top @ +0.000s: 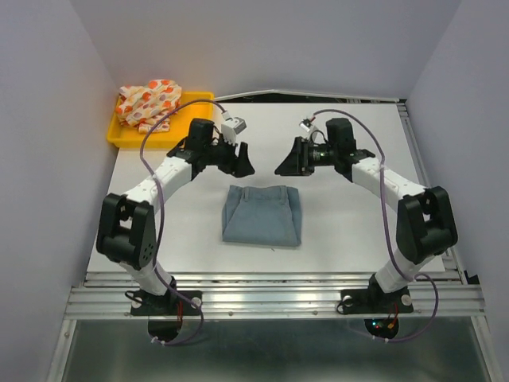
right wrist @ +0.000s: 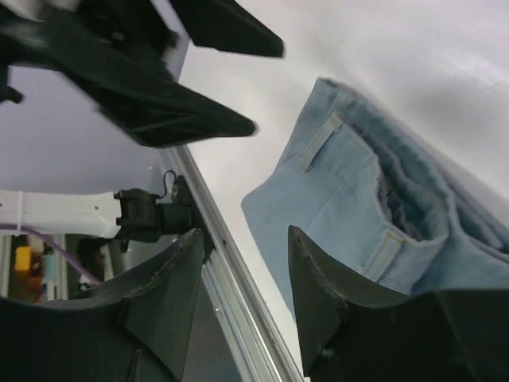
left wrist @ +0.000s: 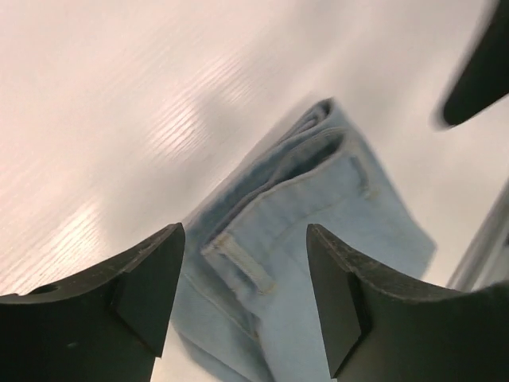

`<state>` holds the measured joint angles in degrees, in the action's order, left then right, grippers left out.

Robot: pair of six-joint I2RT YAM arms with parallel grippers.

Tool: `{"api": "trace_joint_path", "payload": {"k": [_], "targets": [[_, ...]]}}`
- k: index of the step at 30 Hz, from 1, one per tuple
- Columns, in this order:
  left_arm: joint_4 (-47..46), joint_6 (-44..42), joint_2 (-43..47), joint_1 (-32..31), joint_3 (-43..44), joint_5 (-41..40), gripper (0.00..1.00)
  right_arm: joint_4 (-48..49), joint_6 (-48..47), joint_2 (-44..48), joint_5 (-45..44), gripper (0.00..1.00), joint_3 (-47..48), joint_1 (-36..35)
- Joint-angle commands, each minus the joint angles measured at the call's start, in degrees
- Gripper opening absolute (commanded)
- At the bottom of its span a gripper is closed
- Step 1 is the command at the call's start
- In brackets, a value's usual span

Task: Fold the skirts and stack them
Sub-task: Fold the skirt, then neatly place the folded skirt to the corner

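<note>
From above, the folded denim skirt (top: 262, 215) lies flat on the surface (top: 358, 231). Just beyond it hang the left gripper (top: 241, 161) and right gripper (top: 286, 163), both partly open and empty. Further beyond it, to the left, the spotted skirt (top: 149, 99) is heaped in a yellow tray (top: 119, 135). In the left wrist view, the denim skirt's waistband shows between the parted fingers (left wrist: 143, 278). In the right wrist view, it lies beside them.

light-blue denim skirt (top: 262, 215), white skirt (top: 149, 102) spotted orange, yellow tray (top: 121, 137)

The denim skirt (left wrist: 334, 207) runs off the left wrist view's bottom (the left gripper (left wrist: 245, 235) covers its sides); a blurred black shape (left wrist: 477, 72) sits upper right.
</note>
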<state>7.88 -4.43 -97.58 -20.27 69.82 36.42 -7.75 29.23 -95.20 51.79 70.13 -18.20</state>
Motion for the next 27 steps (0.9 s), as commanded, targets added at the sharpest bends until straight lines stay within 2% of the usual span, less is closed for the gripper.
{"api": "trace_joint_path", "payload": {"k": [1,4,9,13,16,19,24,27], "targets": [[-6.2,9.1,10.5,-0.6,-5.5,10.1,0.69,14.5,9.0,0.6,4.6,0.5,-5.3,-4.0],[-11.4,14.9,11.6,-0.6,-11.3,15.2,0.61,18.2,11.4,-2.8,5.1,0.49,-7.3,-5.7],[-21.2,23.1,8.6,-0.6,-19.4,18.0,0.5,18.8,10.1,-9.8,3.8,0.46,-7.6,-5.7],[-23.5,23.0,-1.6,0.5,-19.7,17.6,0.45,18.0,9.6,-15.3,0.4,0.45,-7.5,-4.1],[-23.1,22.7,-9.5,3.7,-17.5,18.0,0.41,15.0,7.1,-19.8,-3.9,0.45,-5.6,-1.9],[-23.5,22.1,-13.7,5.2,-15.2,18.0,0.41,10.5,3.5,-23.8,-8.5,0.43,-2.0,-0.6],[-25.4,22.1,-14.0,4.4,-11.6,17.4,0.47,5.3,-1.7,-26.1,-15.0,0.41,3.5,0.4],[-23.6,21.2,-11.8,4.1,-8.2,16.5,0.56,1.1,-6.8,-23.6,-20.4,0.42,7.6,1.0]]}}
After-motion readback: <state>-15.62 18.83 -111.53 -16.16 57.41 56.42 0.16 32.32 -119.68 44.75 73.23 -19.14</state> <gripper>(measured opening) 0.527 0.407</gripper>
